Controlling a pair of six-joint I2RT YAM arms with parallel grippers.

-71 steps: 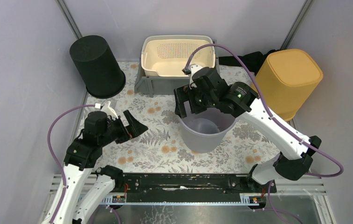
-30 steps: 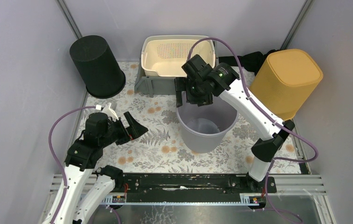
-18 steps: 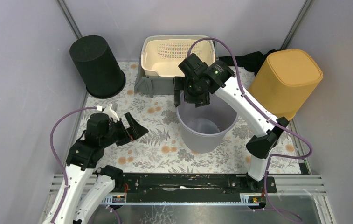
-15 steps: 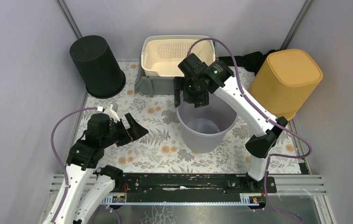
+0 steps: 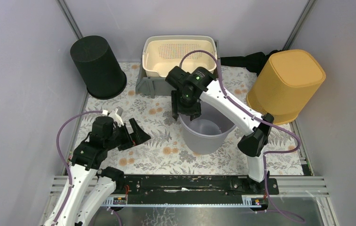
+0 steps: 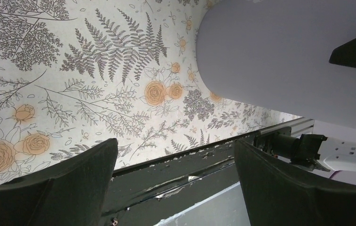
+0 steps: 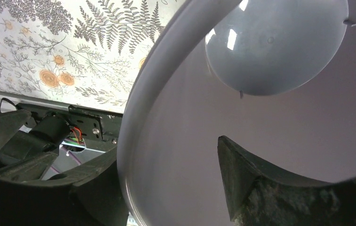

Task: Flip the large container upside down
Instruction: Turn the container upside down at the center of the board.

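Note:
The large grey bucket (image 5: 209, 136) stands upright and open-mouthed in the middle of the floral mat. My right gripper (image 5: 185, 111) is open and straddles the bucket's far-left rim. In the right wrist view (image 7: 171, 181) one finger is outside against the rim (image 7: 136, 117) and the other is inside, apart from the wall; the bucket's round floor (image 7: 274, 47) shows beyond. My left gripper (image 5: 135, 132) is open and empty, well above the mat left of the bucket. The left wrist view (image 6: 176, 186) shows the bucket's side (image 6: 284, 61) ahead.
An upside-down black bin (image 5: 98, 67) stands at the back left. A cream perforated basket on a grey tray (image 5: 179, 55) is at the back centre. An upside-down yellow bin (image 5: 287, 84) leans at the right wall. The black front rail (image 5: 180, 182) bounds the near edge.
My right gripper has moved left along the bucket's far rim and come down astride it. My left gripper has come down slightly. The bucket has not moved.

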